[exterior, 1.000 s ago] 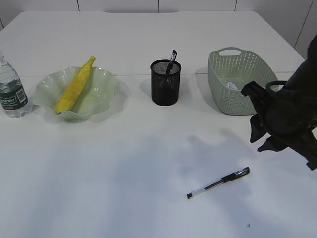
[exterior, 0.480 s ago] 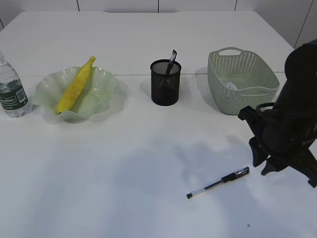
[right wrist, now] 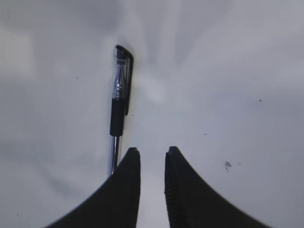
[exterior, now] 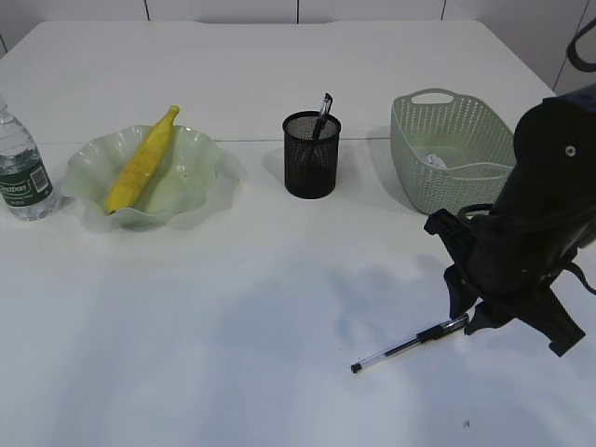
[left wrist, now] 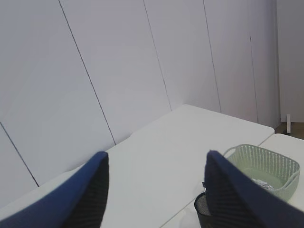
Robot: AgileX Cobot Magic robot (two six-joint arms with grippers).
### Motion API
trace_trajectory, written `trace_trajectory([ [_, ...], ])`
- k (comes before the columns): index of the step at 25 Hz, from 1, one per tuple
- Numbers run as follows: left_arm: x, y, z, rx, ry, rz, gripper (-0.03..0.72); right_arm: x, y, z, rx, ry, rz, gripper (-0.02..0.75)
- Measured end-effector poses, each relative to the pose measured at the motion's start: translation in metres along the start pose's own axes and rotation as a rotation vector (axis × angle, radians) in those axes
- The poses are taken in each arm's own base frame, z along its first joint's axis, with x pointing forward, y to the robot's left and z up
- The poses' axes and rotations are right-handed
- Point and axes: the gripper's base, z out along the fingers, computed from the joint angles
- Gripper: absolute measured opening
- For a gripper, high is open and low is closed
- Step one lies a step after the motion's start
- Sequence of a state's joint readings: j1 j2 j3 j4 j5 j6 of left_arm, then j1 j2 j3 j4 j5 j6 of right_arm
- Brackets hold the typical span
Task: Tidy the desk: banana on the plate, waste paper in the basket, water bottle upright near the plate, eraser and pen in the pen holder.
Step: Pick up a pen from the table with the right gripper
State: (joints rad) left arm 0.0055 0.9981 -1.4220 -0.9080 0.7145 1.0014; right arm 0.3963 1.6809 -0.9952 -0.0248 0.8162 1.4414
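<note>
A pen (exterior: 411, 344) lies flat on the white surface (exterior: 233, 326), well in front of the black mesh pen holder (exterior: 311, 155) and to its right. The right end effector (right wrist: 151, 166) hangs just above the pen's capped end, its fingers a narrow gap apart and gripping nothing — the pen sits just beside the left finger, outside the gap. The left end effector (left wrist: 154, 190) is raised off the surface, jaws wide and empty. Left of the holder, a banana (exterior: 142, 160) rests on the green plate (exterior: 191, 177), with a water bottle (exterior: 20, 168) upright beyond it. Right of the holder, the basket (exterior: 456, 177) holds crumpled paper (exterior: 434, 160).
</note>
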Motion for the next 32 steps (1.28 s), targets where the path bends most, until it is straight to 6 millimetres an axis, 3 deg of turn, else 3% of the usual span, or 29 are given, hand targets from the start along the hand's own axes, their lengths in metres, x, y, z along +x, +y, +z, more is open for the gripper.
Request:
trace_trajectory([
  [6, 0.0002, -0.0003, 0.0000, 0.003, 0.002, 0.000, 0.443, -0.0021, 0.0075, -0.0003, -0.083, -0.024, -0.014, 0.140],
  [28, 0.0020, -0.0030, -0.0001, 0.033, 0.022, -0.008, 0.443, -0.0008, 0.0078, 0.0003, -0.083, -0.011, -0.052, 0.140],
  [32, 0.0023, -0.0028, -0.0001, 0.030, 0.025, -0.006, 0.443, -0.0005, 0.0078, 0.0003, -0.084, -0.008, -0.051, 0.173],
])
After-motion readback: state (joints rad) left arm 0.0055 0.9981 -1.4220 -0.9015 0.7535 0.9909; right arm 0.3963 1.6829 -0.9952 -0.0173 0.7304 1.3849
